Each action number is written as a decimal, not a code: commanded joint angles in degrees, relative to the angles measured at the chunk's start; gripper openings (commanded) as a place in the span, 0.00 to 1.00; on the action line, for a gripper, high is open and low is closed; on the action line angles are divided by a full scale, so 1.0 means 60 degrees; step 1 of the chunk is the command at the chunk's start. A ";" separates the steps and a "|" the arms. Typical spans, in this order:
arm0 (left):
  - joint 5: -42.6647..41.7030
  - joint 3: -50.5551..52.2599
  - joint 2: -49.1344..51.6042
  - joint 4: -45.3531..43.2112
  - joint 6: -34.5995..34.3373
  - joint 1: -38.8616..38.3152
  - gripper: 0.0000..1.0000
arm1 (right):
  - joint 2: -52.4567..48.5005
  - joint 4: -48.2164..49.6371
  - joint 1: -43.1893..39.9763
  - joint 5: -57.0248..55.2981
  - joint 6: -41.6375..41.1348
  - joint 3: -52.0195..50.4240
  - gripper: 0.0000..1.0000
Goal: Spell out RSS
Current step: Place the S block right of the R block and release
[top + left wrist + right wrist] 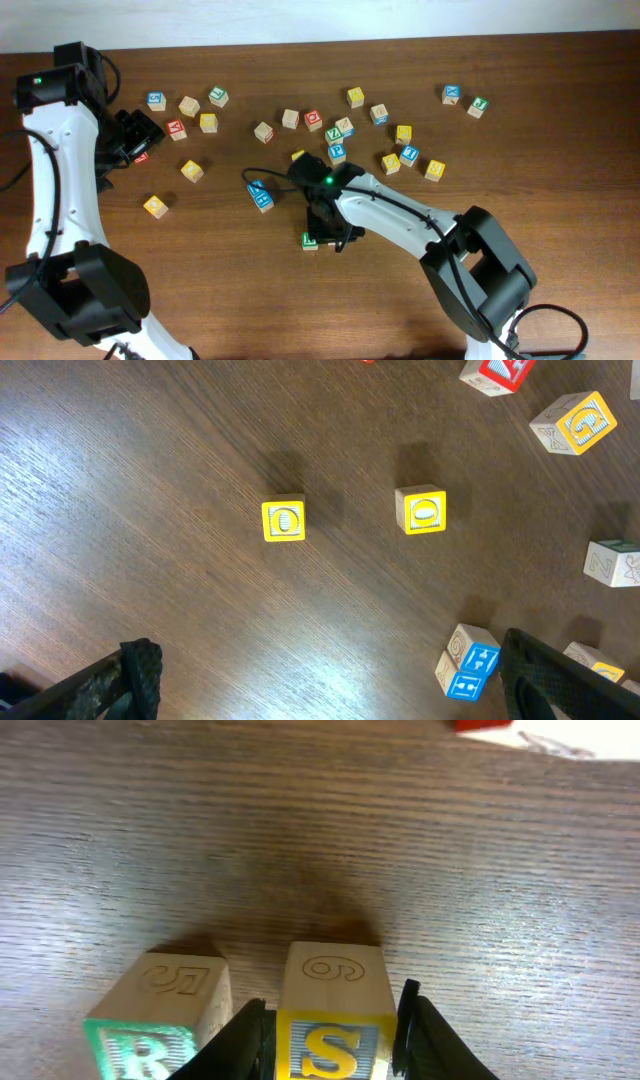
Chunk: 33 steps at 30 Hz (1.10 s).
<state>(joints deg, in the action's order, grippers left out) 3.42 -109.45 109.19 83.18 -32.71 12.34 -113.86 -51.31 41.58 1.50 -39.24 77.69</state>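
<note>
In the right wrist view a yellow S block (pixel 335 1020) sits between the fingers of my right gripper (pixel 333 1042), which is shut on it. The block rests on the table, right next to a green R block (pixel 160 1020) on its left. In the overhead view the right gripper (pixel 328 228) covers the S block, and the green R block (pixel 310 241) shows at its left. My left gripper (pixel 135 135) is at the far left, wide open and empty (pixel 330 670), above bare wood.
Many letter blocks lie scattered across the far half of the table (pixel 345 127). Two blue blocks (pixel 260 195) lie left of the right gripper and also show in the left wrist view (pixel 468 665). Two yellow blocks (pixel 283 520) (pixel 421 510) lie ahead of the left gripper.
</note>
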 commanded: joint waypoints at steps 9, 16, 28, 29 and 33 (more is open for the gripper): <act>0.0047 -0.0055 -0.0018 0.0007 0.0076 -0.0015 0.99 | -0.0138 0.0080 0.0051 0.0171 -0.0033 -0.0120 0.45; 0.0047 -0.0055 -0.0018 0.0007 0.0076 -0.0015 0.99 | -0.0138 -0.1242 -0.0350 -0.0146 0.0262 0.1078 0.49; 0.0047 -0.0055 -0.0018 0.0007 0.0076 -0.0015 0.99 | -0.0160 -0.3923 -0.5683 0.0000 0.1956 0.4022 0.95; 0.0047 -0.0055 -0.0018 0.0007 0.0076 -0.0015 0.99 | -0.0160 -0.3523 -0.6036 0.0069 0.1956 0.3654 0.91; 0.0047 -0.0055 -0.0018 0.0007 0.0076 -0.0015 0.99 | -0.0168 -0.1563 -0.6677 0.0135 0.1555 0.2244 0.84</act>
<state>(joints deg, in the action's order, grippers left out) 3.42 -109.43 109.19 83.22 -32.71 12.34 -115.04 -65.06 2.20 1.78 -27.94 94.50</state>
